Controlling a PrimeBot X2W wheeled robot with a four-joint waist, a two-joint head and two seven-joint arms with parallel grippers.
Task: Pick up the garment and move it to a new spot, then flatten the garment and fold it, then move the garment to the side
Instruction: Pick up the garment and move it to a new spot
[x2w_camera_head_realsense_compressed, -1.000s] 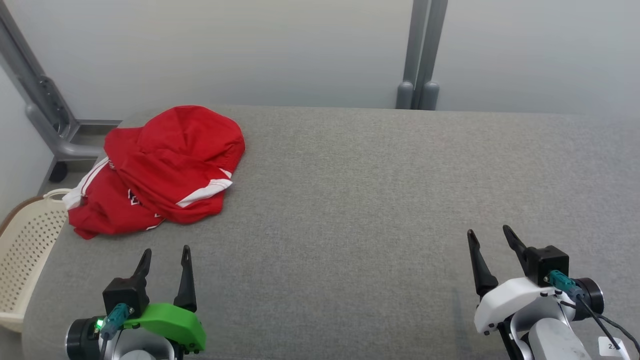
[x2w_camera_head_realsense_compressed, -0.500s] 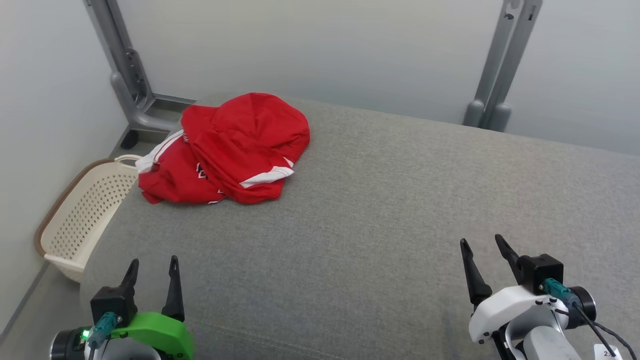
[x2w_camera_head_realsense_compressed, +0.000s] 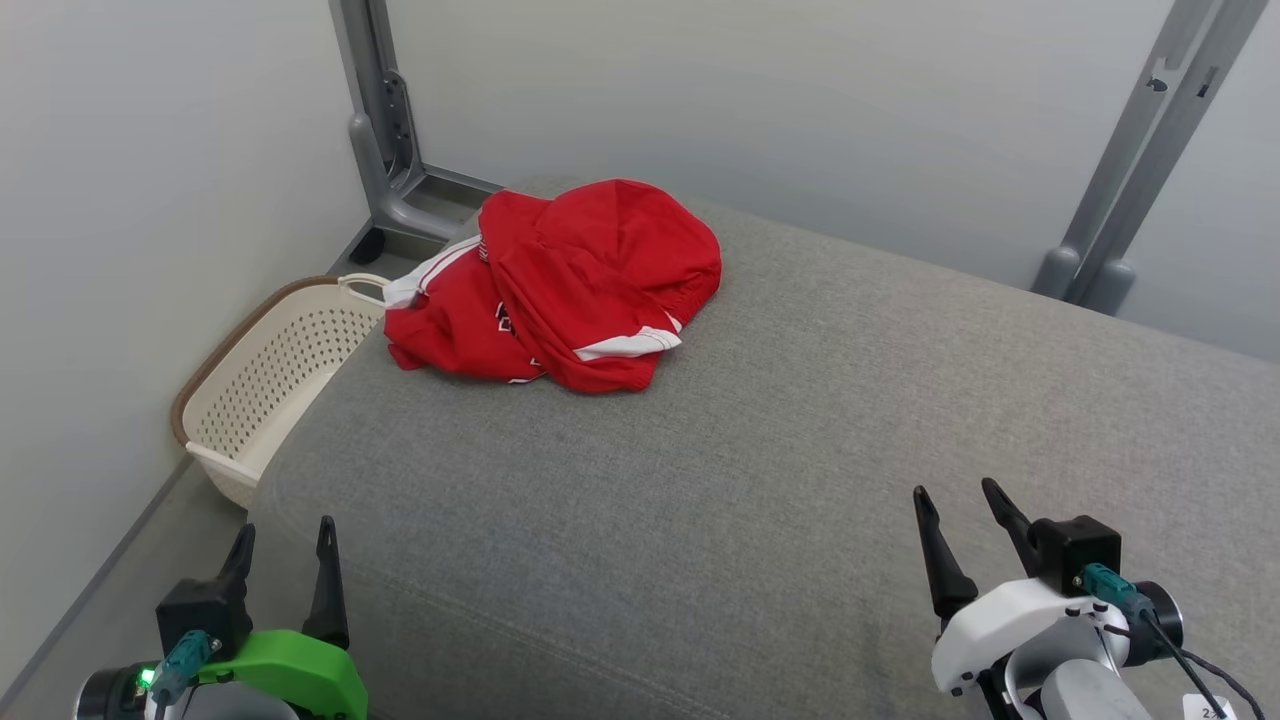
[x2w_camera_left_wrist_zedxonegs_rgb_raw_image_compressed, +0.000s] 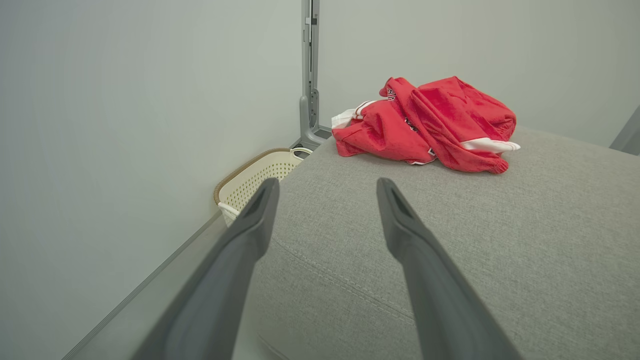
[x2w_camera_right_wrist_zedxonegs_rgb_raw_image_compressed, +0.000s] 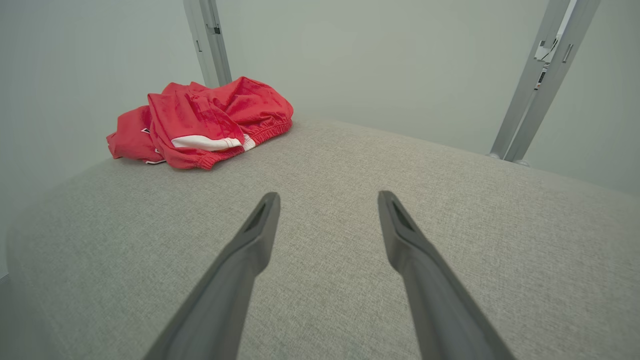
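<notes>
ok so the biggest thing here is a grey fabric pad (x2w_camera_head_realsense_compressed: 800, 450), kind of like a big upholstered cushion top, with pale walls close around it. Two grey metal posts stand behind it, one past the far left corner (x2w_camera_head_realsense_compressed: 385, 120) and one leaning up past the far right side (x2w_camera_head_realsense_compressed: 1140, 170)

The garment (x2w_camera_head_realsense_compressed: 590, 280) sits on the far left corner of the pad, just a crumpled heap. It's bright red and slightly shiny, with white stripe bands across a couple of the folds. One rim is gathered and elastic looking, and there's a bit of small white print I can't read. One white-trimmed bit reaches the pad's left edge. It's bunched over itself, so I honestly can't tell which part is which

Down on the floor against the pad's left edge is a cream plastic basket (x2w_camera_head_realsense_compressed: 270, 380), full of holes, with a brown rim. Its handle is just beside that white-trimmed bit of the garment

The left gripper (x2w_camera_head_realsense_compressed: 285, 527) has a green shell and hangs at the near left corner. The right gripper (x2w_camera_head_realsense_compressed: 953, 489) has a white shell and is over the near edge towards the right. Both have their dark fingers spread apart with nothing between them, pointing towards the far edge and well apart from the garment
</notes>
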